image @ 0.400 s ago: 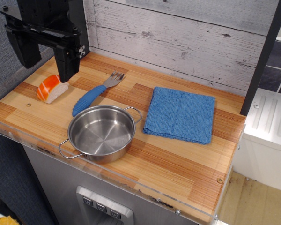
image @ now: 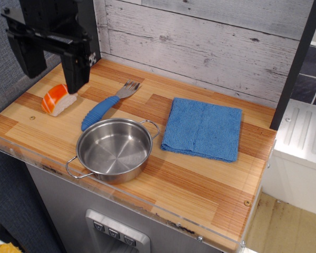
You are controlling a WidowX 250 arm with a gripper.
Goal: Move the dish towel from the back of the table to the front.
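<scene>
The dish towel (image: 202,128) is a folded blue terry cloth lying flat on the right part of the wooden table (image: 195,184), near the back wall. My gripper (image: 51,71) hangs at the far left, above the back left corner, far from the towel. Its two black fingers (image: 75,74) point down with a wide gap between them and nothing held. One finger hangs high above the table, overlapping the orange and white sushi piece (image: 58,99) in view.
A steel pot (image: 114,149) with two handles sits at the front middle, just left of the towel. A fork with a blue handle (image: 106,108) lies behind the pot. A whitewashed plank wall runs along the back. A black post (image: 297,63) stands at the right.
</scene>
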